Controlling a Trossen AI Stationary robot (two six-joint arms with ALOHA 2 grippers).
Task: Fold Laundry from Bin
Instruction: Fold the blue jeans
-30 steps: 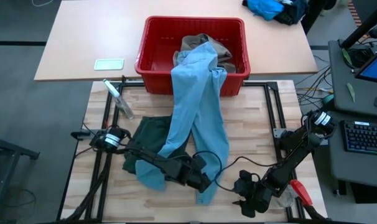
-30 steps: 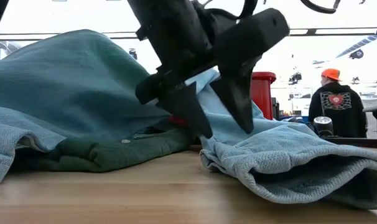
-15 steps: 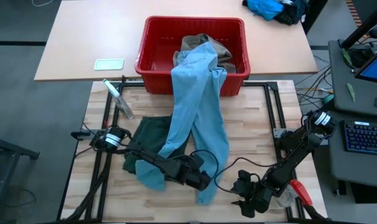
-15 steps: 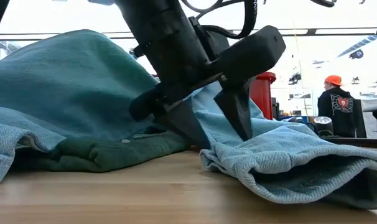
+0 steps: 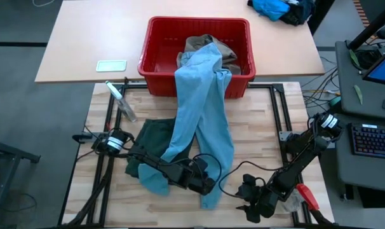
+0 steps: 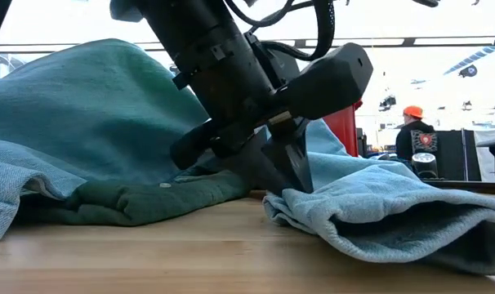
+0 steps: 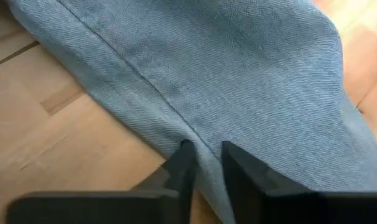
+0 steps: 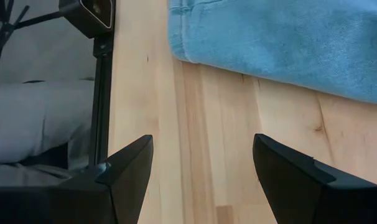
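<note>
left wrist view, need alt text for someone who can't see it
The left gripper has its two dark fingers pinched on a fold at the edge of the light blue trousers. The trousers lie on the wooden table.

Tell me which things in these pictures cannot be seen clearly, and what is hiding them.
- Khaki piece in the red bin: high view, mostly covered by the denim trousers.
- Green shorts: partly under the trousers.
- Trouser leg: high view, partly hidden beneath the left gripper.
- Right gripper: open over bare wood.
</note>
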